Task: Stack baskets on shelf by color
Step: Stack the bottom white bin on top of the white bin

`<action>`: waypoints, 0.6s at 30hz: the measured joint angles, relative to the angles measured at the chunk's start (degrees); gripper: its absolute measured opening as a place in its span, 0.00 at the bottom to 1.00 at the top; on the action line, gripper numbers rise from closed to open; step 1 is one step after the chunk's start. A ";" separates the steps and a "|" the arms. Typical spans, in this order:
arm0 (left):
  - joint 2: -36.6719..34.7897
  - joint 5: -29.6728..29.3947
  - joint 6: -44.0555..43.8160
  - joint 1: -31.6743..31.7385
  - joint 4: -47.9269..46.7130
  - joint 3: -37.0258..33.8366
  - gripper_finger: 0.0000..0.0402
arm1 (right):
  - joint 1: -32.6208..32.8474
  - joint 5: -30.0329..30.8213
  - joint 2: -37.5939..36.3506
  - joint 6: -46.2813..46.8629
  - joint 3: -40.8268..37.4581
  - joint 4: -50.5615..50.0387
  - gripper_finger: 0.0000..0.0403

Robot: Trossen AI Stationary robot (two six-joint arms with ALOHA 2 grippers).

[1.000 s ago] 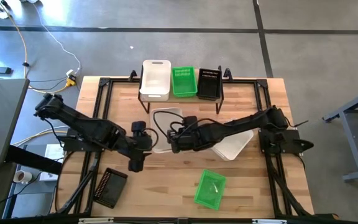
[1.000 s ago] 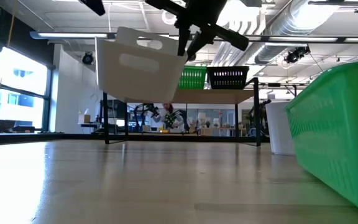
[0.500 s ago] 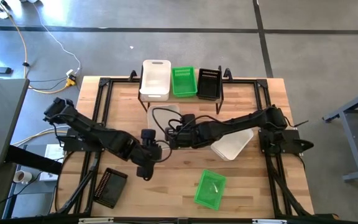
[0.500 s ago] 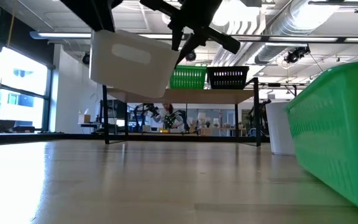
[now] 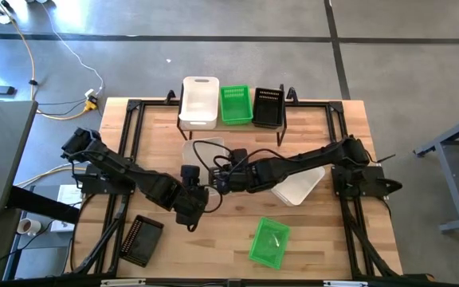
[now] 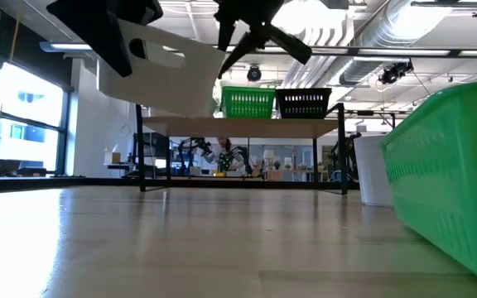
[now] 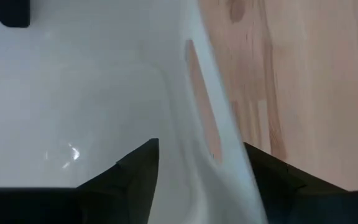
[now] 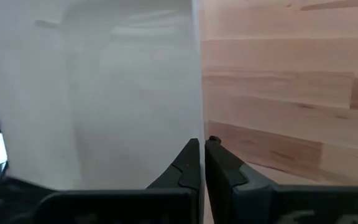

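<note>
A white smooth-walled basket [image 5: 201, 156] [image 6: 160, 76] hangs tilted in the air over the table's middle. My right gripper [image 5: 217, 181] [image 8: 202, 142] is shut on it. My left gripper [image 5: 190, 175] [image 7: 201, 149] is open at the basket's near end, one finger inside and one outside the end wall with the handle slot [image 7: 199, 118]. The shelf [image 5: 231, 121] at the far edge carries a white basket [image 5: 199, 101], a green basket [image 5: 235, 104] and a black basket [image 5: 268, 107] side by side. My right gripper pinches the white basket's right long wall at its top edge [image 8: 197, 127], near the near end, one finger inside and one outside. It comes slanting down from the table's right side. The basket is lifted clear of the table and tilted.
Another white basket [image 5: 300, 185] lies on the table under my right arm. A green basket [image 5: 269, 241] [image 6: 454, 182] sits near the near edge, and a black basket [image 5: 139, 239] lies at the near left. Black frame rails run along the table's sides.
My right gripper has carried the white basket up and a little toward the far-left, tipping it more. My left arm has swung toward the table's right and near edge, and its open fingers have come around the basket's near end wall.
</note>
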 joint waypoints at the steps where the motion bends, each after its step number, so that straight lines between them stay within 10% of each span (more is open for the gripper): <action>1: 0.28 -0.21 0.20 0.00 0.25 0.02 0.46 | 0.10 -0.05 0.02 -0.68 0.58 -0.36 0.00; 18: 0.21 -2.40 4.84 -1.11 1.06 0.02 0.02 | 0.15 -0.42 -0.07 -5.75 2.55 -1.30 0.00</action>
